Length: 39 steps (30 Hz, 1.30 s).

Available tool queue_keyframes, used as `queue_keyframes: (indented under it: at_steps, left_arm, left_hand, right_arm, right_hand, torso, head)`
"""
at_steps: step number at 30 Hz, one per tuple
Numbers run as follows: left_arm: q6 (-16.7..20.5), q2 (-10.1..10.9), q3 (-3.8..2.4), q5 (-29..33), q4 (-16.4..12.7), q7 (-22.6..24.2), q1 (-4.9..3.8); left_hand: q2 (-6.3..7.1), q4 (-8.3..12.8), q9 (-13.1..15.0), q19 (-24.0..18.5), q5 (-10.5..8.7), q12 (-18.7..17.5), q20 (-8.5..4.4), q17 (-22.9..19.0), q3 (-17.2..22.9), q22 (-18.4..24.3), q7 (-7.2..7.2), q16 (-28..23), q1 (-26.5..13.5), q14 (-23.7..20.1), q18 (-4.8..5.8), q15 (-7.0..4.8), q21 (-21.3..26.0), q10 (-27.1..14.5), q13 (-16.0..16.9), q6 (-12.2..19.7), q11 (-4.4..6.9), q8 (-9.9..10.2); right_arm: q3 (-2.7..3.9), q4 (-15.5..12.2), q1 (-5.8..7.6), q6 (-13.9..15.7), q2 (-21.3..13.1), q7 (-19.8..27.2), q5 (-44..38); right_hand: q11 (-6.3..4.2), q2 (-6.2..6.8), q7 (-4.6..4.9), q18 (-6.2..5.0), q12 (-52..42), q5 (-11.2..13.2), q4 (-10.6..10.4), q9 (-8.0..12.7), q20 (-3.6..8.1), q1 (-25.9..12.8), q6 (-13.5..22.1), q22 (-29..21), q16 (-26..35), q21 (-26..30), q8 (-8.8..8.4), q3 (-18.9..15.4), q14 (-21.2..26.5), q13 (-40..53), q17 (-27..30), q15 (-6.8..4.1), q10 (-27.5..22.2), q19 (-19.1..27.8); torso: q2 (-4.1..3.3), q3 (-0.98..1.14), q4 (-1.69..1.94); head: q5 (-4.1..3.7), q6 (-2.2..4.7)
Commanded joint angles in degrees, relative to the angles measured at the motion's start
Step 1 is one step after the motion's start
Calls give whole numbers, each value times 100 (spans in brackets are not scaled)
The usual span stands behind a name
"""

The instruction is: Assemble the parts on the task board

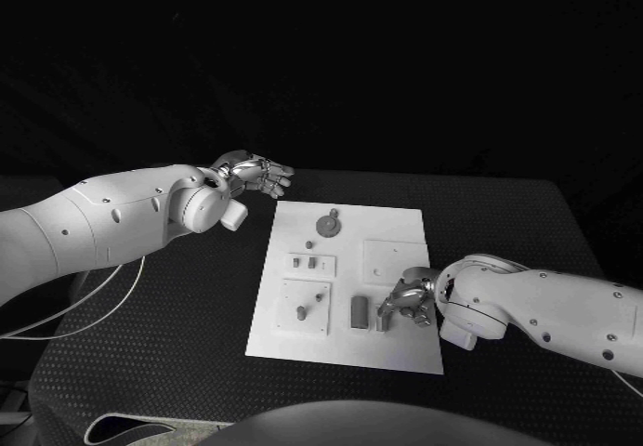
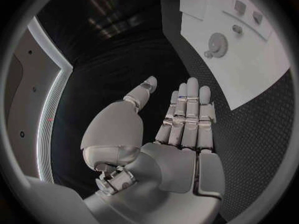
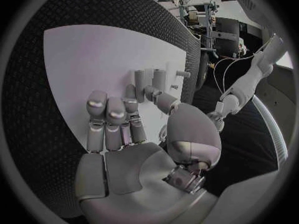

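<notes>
The white task board [image 1: 396, 221] lies in the middle of the black table, and its corner [image 2: 261, 69] also appears in the left wrist view. Grey parts stand on it: a gear [image 1: 330, 223] [image 2: 218, 45] at the far end, two small pieces [image 1: 304, 263], a peg on a square plate [image 1: 303, 311] and a dark block [image 1: 360, 312] [image 3: 149, 78]. My right hand [image 1: 405, 299] [image 3: 118, 129] hovers low over the board's near right part, fingers half curled with a small grey block between thumb and forefinger tips, thumb reaching towards the block. My left hand [image 1: 255, 174] [image 2: 181, 119] is held flat, fingers straight, off the board's far left corner.
A raised square plate [image 1: 396, 258] sits on the board just beyond my right hand. White cables [image 1: 81, 307] trail over the table's left side under my left arm. Black textured table surface surrounds the board on every side.
</notes>
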<state>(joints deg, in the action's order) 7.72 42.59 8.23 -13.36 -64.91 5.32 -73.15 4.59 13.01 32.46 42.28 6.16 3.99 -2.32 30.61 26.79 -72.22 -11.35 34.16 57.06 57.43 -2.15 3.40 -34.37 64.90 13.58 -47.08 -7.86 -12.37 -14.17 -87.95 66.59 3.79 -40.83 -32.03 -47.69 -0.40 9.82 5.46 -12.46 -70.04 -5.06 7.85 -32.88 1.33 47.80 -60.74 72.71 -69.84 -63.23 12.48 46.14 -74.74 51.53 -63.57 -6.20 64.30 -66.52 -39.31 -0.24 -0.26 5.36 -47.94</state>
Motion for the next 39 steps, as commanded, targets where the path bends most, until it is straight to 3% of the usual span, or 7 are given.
queue_keyframes:
  at_steps: [1, 5, 13, 39]
  left_arm:
    - [-87, -10, -3, -18, -7, 23, -6]
    - [-91, -11, -3, -19, -8, 23, -6]
    - [-90, -8, -3, -19, -9, 21, -6]
    - [-84, -5, -1, -21, 1, 21, -5]
  left_hand:
    - [-6, -38, -9, 47, 0, 9, 2, 6, 9, -7, 14, -31, -55, 51, -58, -1, 22, 32, -8, 43, 5, -32]
    - [-5, -39, -9, 47, 0, 9, 2, 8, 9, -8, 14, -33, -55, 51, -58, -1, 23, 32, -9, 43, 5, -32]
    - [-5, -39, -10, 47, -1, 9, 1, 11, 9, -10, 14, -36, -54, 51, -58, -1, 25, 32, -9, 44, 5, -33]
    - [-4, -42, -13, 49, -2, 10, 2, 23, 10, -17, 14, -44, -51, 54, -58, -1, 30, 32, -10, 45, 5, -37]
  right_arm:
    - [3, -35, -11, -84, 27, 181, 24]
    - [3, -33, -11, -104, 26, 192, 26]
    - [3, -33, -11, -104, 26, 209, 26]
    - [5, -191, -7, -155, -181, 270, -45]
  right_hand:
    - [-47, 227, -1, -254, 21, 206, -141, 6, 40, -76, -26, -12, 37, -19, 29, -26, 10, 0, -8, -49, -13, 14]
    - [-47, 393, 1, -254, 21, 217, -254, 12, 47, -133, -11, -17, 40, -22, 33, -67, 11, 2, -15, -52, -18, 10]
    - [-45, 468, 3, -254, 20, 224, -311, 11, 60, -149, 12, -20, 43, -24, 40, -161, 19, 7, -24, -53, -32, 14]
    - [-47, 545, 2, -254, 17, 225, -425, 0, 75, -172, 33, -28, 45, -21, 60, -240, 28, 14, -37, -56, -47, 26]
  torso:
    - [-1, 1, -1]
    - [1, -3, 0]
    - [1, -1, 2]
    - [2, -2, 0]
  head:
    - [4, -10]
    - [5, -14]
    - [11, -22]
    - [27, -33]
